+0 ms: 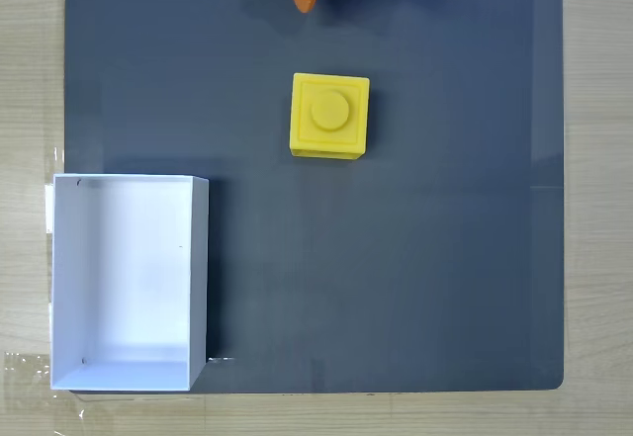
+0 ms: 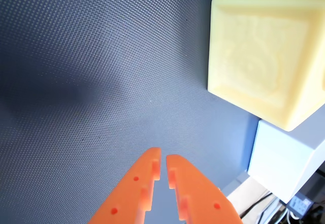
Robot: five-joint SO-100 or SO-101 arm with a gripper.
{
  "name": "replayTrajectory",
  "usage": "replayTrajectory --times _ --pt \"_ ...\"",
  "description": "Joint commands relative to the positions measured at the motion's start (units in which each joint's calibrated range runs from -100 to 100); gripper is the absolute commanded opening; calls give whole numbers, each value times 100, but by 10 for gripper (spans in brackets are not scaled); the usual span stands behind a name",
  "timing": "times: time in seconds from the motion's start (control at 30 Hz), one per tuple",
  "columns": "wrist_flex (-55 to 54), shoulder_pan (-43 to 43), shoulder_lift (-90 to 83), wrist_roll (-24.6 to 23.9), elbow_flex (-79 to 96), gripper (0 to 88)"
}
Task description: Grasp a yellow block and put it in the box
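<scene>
Pointing over bare mat, the orange gripper (image 2: pixel 163 158) has its two fingers nearly together, a thin slit between the tips and nothing in it. In the wrist view the yellow block (image 2: pixel 264 56) sits ahead and to the right, apart from the fingers. It rests on the dark grey mat (image 1: pixel 425 258); the white box (image 1: pixel 129 273) stands open at the mat's lower-left corner in the fixed view.

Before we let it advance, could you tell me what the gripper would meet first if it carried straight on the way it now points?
Probably just the dark mat. In the wrist view the gripper, nearly closed, aims left of the yellow block, which it looks set to miss.
</scene>
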Motion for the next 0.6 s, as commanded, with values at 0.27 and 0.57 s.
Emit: replayTrajectory --times 0.27,0.57 --pt "-22 -15 -8 12 17 14" --pt "-126 18 145 12 -74 22"
